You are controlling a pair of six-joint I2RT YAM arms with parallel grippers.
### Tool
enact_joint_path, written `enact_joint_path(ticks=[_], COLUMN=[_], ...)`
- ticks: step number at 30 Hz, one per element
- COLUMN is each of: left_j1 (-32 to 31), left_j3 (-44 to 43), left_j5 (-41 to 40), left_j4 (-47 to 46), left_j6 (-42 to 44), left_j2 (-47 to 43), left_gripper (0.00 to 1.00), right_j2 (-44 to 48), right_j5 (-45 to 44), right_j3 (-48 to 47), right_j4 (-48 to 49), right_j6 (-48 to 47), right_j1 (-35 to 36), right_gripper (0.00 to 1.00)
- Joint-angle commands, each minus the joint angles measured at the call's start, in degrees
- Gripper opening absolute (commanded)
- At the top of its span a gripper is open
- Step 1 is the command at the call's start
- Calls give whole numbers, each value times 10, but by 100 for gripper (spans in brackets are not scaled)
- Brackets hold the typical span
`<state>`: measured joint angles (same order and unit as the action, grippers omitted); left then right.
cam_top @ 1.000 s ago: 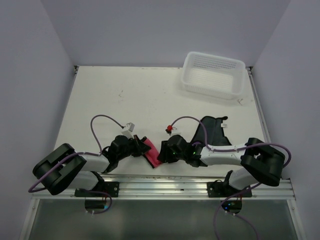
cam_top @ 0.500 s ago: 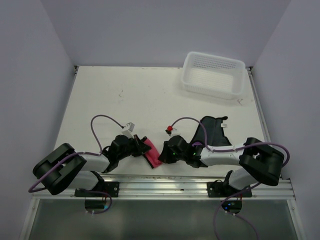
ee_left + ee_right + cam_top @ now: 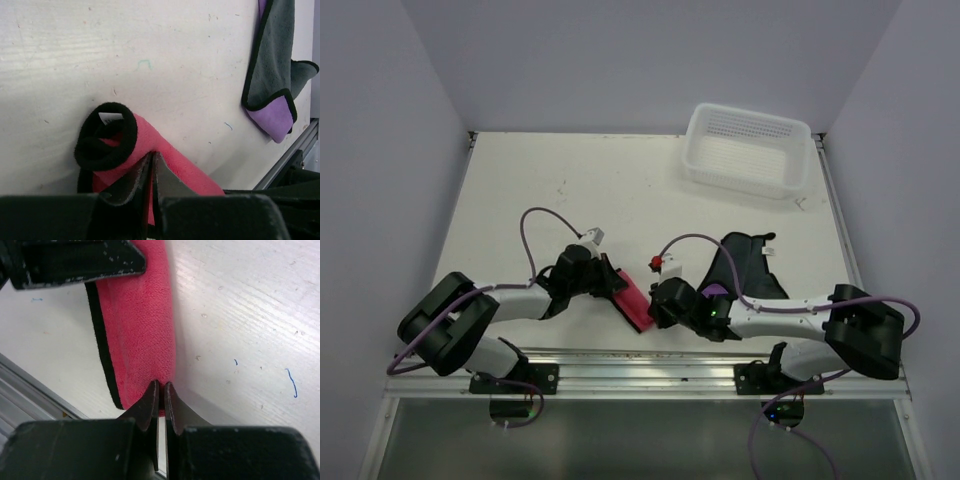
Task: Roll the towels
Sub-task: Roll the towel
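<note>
— Pink-red towel (image 3: 633, 300)?
— Rolled, near the tabletop's (image 3: 570, 190) front edge, between both arms. Left gripper (image 3: 151, 172) clenched on it; right gripper (image 3: 161, 392) pinching its other end.
— Second one?
— Purple-and-black towel (image 3: 745, 265) — lying loose, nearer the right edge.

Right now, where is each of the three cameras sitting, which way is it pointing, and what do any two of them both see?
Top external: fixed above and behind the arms, looking down on the table, the white basket and both arms with their bases.
Left wrist: low by the left end effector, looking along its shut fingers at the rolled end of the pink towel; the purple towel lies beyond.
Right wrist: low behind the right end effector, shut at the pink towel's edge.
Shared: all three show the pink towel.
</note>
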<state>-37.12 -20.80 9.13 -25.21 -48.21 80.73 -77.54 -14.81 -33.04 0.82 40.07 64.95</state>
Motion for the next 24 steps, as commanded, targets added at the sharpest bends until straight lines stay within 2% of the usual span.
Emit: enact_joint_path(ticks=[1,5,9,16,24], left_j1=[43,71,73,74,74], left_j3=[-26,-35,-48,-46,-16], left_j5=[-25,-8,-8,-15,-9], left_j4=[62,65,87,132,133], left_j6=[53,58,59,59,50], left_j2=[32,36,5,-49,-72], left_gripper=[9,9,9,9,9], right_j2=[16,0,-36,-147,-265], right_j5=[-63,-132,-221,-347,-442], right_j3=[-8,-24,-63,-156,-263], right_j4=[-74,-97,-127,-213,-325], right_j6=[-43,-54,-59,-72,-40], right_j1=[37,97,146,243,303], right_gripper=[0,0,0,0,0])
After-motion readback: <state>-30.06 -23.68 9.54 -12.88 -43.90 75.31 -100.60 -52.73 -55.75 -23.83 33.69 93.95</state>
